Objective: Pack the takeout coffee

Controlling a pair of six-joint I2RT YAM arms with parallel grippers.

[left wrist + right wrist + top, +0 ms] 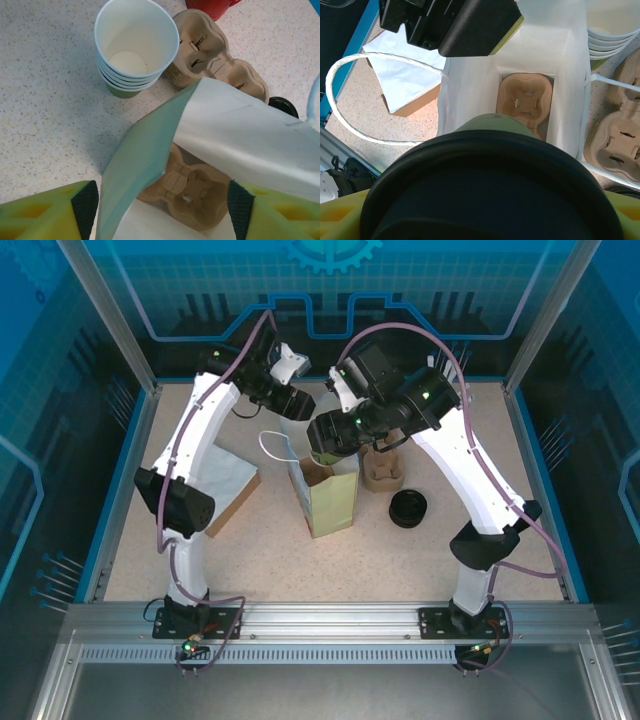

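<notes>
Packing is under way over the one upright paper bag [330, 502], which is standing mid-counter [250, 560] between the arms. The right hand [332, 433] is gripping the takeout coffee [487, 192] with its fingers spread wide around the cup. It is holding the cup lid-up directly above the bag's mouth, apparently so it can go straight down. One moulded pulp cup carrier [525, 102] is lying at the bottom of the bag, probably to seat the cup and keep it from tipping.

The left hand [162, 207] is straddling a corner of the bag's rim, and its fingers [86, 206] are standing wide apart with the paper between them. It appears to be there to steady the bag and keep the mouth open. Whether the pads are already pressing the paper is not clear.

Only one lidded coffee is showing. Beside the bag, lidless cups are sitting nested in one stack [135, 47], with four or five rims showing. Next to them, spare carriers [220, 57] are lying on the counter, their number unclear. Black lids [408, 508] are sitting in one short pile to the right. Spare bags [225, 480] are lying flat to the left.
</notes>
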